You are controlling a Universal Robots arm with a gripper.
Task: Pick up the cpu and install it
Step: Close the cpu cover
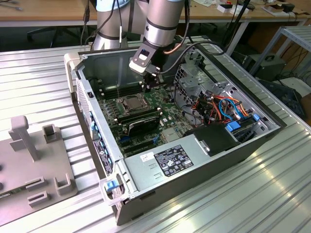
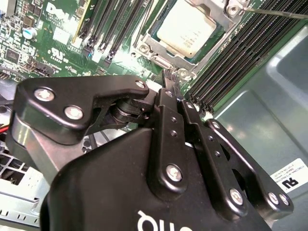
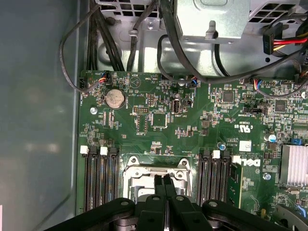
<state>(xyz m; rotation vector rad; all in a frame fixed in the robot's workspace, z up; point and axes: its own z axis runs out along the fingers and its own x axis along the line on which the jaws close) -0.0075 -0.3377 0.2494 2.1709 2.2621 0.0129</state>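
Case (image 1: 112, 68) lies open with the motherboard (image 1: 165, 109) inside. In its socket (image 2: 159, 50) sits the cpu (image 2: 185, 29) — flat, silver top up, square, neither side longer. Gripper (image 3: 162, 177) hangs just above the socket's edge — fingers pressed together, holding nothing.

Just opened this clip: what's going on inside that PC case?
A robot arm's gripper hangs inside the open computer case, low over the motherboard at the edge of the socket. Its jaws are shut and hold nothing. The cpu already lies in the socket.
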